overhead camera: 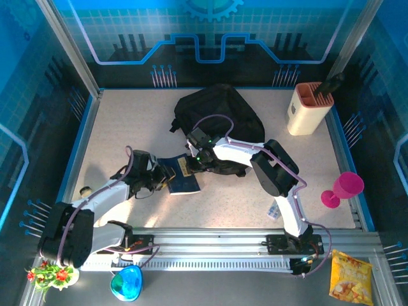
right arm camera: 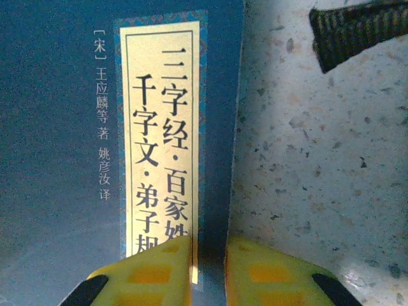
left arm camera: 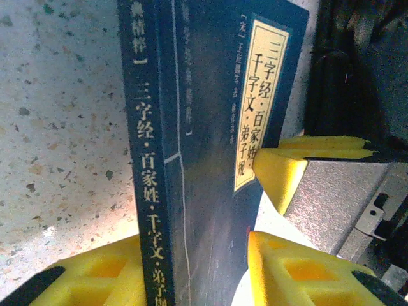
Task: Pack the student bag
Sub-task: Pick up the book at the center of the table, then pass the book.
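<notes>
The student bag [overhead camera: 220, 115] lies at the upper centre of the tabletop [overhead camera: 127, 121]; whether it is unzipped cannot be told. Just below it, at mid-frame, a blue book [overhead camera: 186, 183] has the left pincer still closing across its spine and is pinched narrowly at its cover edge by the right pincer [right arm camera: 209, 264]. The packing is judged barely begun: the book has yet to be carried over and slipped inside.
</notes>
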`<act>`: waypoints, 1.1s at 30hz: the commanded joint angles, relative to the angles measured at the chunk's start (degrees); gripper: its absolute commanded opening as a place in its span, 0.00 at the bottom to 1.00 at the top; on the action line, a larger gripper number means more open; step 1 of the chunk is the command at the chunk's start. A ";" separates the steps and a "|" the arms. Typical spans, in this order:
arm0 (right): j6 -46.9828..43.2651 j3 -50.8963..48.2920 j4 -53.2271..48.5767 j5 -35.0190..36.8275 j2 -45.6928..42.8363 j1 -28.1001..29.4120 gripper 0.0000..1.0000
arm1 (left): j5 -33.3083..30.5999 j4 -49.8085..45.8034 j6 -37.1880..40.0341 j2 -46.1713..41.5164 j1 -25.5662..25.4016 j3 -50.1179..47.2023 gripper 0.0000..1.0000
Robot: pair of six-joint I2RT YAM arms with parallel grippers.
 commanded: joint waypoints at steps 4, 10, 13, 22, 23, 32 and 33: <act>0.75 -2.58 -0.87 -0.05 2.09 0.27 0.20 | 1.94 2.70 -0.74 0.86 -0.23 0.27 0.30; -0.43 -3.05 1.60 -1.42 -7.00 -1.12 0.31 | -2.65 -7.24 2.42 -2.67 0.51 4.10 0.06; 0.62 -5.72 5.89 -3.25 -15.05 -2.86 0.43 | -5.61 -11.91 2.99 -6.91 0.99 6.29 0.00; 13.59 -23.35 26.32 -10.67 -35.87 -12.77 0.67 | -6.66 -5.88 -4.91 -13.44 1.17 13.93 0.00; 15.40 -25.46 28.80 -11.51 -37.56 -13.99 0.70 | -6.71 -3.31 -6.27 -13.02 1.04 14.56 0.00; 35.75 -39.89 49.38 -17.10 -44.09 -21.22 0.82 | -14.15 22.80 -14.36 -2.22 -6.57 18.13 0.00; 38.28 -41.12 51.62 -17.10 -44.18 -21.49 0.82 | -15.19 24.39 -14.77 -0.94 -7.42 18.53 0.00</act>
